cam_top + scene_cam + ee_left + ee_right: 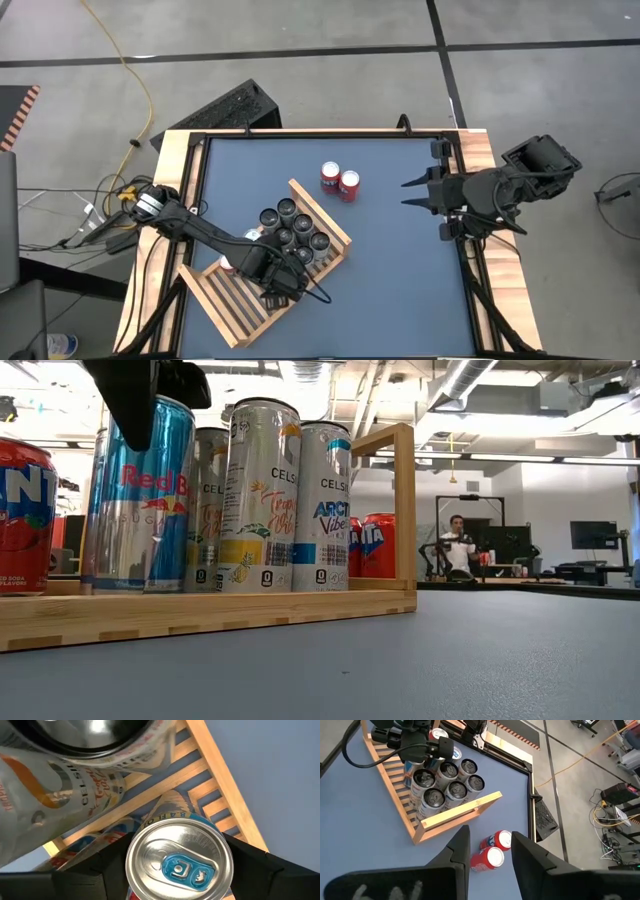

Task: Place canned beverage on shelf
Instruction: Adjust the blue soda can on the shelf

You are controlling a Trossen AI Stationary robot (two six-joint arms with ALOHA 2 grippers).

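Note:
The shelf (235, 305), a slatted light-wood rack with a raised frame, lies askew on the blue table. A blue and silver canned beverage (150, 500) stands upright on its slats, beside several tall cans (295, 228). My left gripper (177, 870) is above this can (179, 857) and shut on its top end, pointing down. In the high view the gripper (285, 283) hides the can. My right gripper (412, 193) waits open and high over the table's right side, holding nothing. My left gripper pinches the can's upper wall (131, 870), just under the rim, between its two fingers (95, 875), one on each opposite side. The fingers come from above, pointing down. The can is upright, and its base rests on the shelf (200, 610).
Two red cans (340, 182) stand on the bare table beyond the shelf's far corner. Another red can (22, 515) stands on the shelf next to the held can. A wooden border (478, 160) frames the table. A person (458, 545) sits far off in the room.

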